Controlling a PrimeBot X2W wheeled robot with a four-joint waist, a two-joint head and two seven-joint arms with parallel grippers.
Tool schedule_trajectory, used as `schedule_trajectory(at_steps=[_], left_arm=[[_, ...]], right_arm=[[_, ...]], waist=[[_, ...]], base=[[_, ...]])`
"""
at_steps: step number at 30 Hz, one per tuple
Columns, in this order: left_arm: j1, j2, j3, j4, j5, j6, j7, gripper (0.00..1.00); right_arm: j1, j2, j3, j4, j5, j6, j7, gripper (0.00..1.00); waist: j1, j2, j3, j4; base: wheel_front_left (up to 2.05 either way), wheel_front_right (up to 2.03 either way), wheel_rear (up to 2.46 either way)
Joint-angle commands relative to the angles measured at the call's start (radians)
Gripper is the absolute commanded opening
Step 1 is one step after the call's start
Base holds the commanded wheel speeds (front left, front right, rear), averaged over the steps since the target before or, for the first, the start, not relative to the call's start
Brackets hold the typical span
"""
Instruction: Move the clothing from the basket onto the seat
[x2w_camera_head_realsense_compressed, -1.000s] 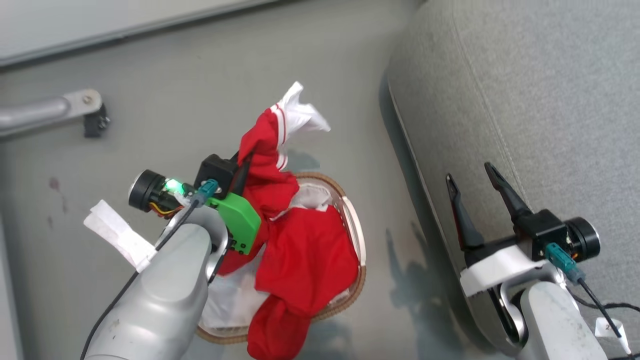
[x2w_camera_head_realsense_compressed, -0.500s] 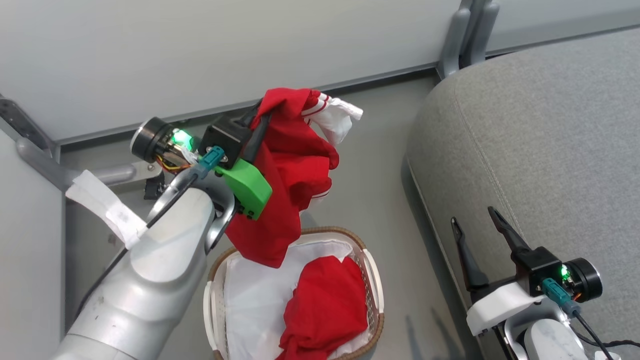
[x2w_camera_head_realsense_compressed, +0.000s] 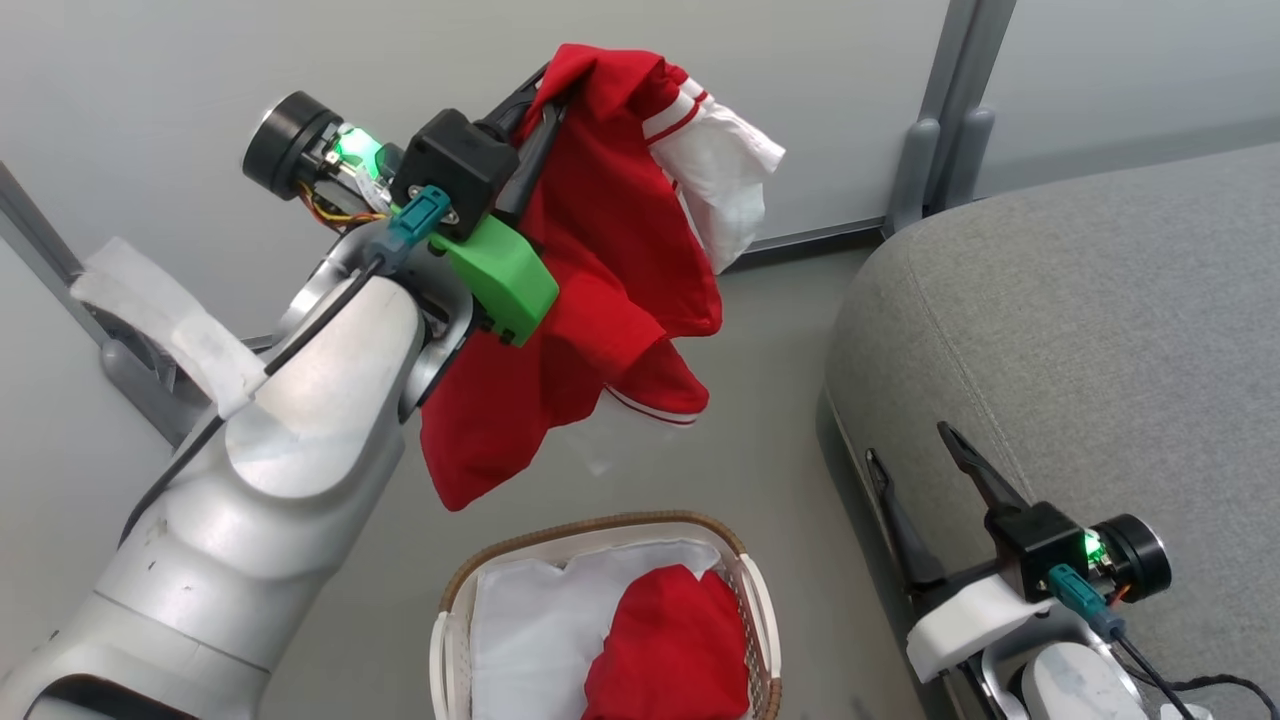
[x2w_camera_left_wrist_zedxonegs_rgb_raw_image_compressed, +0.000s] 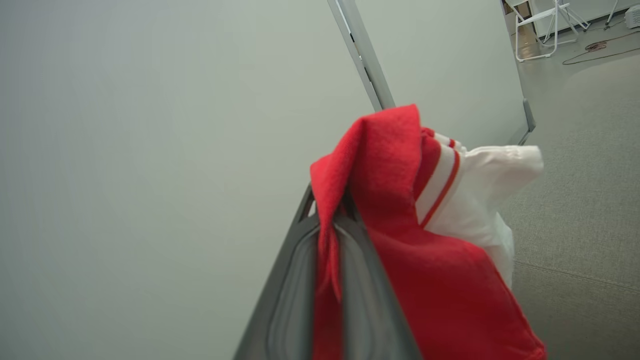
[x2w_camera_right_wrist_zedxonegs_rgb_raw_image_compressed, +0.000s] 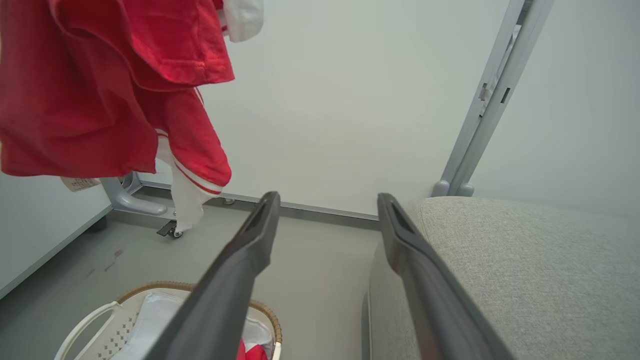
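Left gripper (x2w_camera_head_realsense_compressed: 535, 105): clamped on a red garment (x2w_camera_head_realsense_compressed: 590, 290), hanging high above the floor.
Right gripper (x2w_camera_head_realsense_compressed: 925, 475): fingers spread wide, holding nothing, beside the sofa (x2w_camera_head_realsense_compressed: 1080, 330).
Basket (x2w_camera_head_realsense_compressed: 440, 650): perforated white plastic, woven brown rim; white liner (x2w_camera_head_realsense_compressed: 530, 620) and second red garment (x2w_camera_head_realsense_compressed: 670, 650) inside.
Sofa: grey woven fabric, rounded edge.
Backdrop: pale wall panels (x2w_camera_head_realsense_compressed: 200, 60), metal post (x2w_camera_head_realsense_compressed: 945, 110).

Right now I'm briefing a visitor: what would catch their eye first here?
A bright red garment dangling from the shut left gripper, lifted above the basket. Another red garment lies in that basket, and the grey sofa sits to the right.
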Motion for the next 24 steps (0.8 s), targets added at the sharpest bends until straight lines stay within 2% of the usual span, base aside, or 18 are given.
schedule_trajectory(at_steps=[1, 9, 18, 24], left_arm=[[-0.022, 0.007, -0.006, -0.007, -0.008, 0.002, 0.005, 0.00], [-0.054, -0.014, -0.038, -0.040, -0.031, 0.002, -0.006, 0.00], [-0.088, -0.039, -0.088, -0.064, -0.054, 0.002, -0.010, 0.00], [-0.106, -0.049, -0.122, -0.059, -0.051, 0.002, -0.012, 0.00]], right_arm=[[-0.020, -0.004, 0.007, -0.001, -0.004, -0.001, -0.002, 1.00], [-0.112, -0.004, 0.077, 0.049, -0.036, -0.001, -0.002, 1.00], [-0.243, -0.004, 0.143, 0.211, -0.092, -0.001, -0.002, 1.00], [-0.310, -0.005, 0.212, 0.317, -0.080, -0.001, -0.002, 1.00]], waist=[[0.0001, 0.0000, -0.005, 0.003], [0.0001, 0.0000, -0.014, 0.033], [0.0001, 0.0000, -0.018, 0.074], [0.0001, 0.0000, -0.023, 0.090]], base=[[0.00, 0.00, 0.00], [0.00, 0.00, 0.00], [0.00, 0.00, 0.00], [0.00, 0.00, 0.00]])
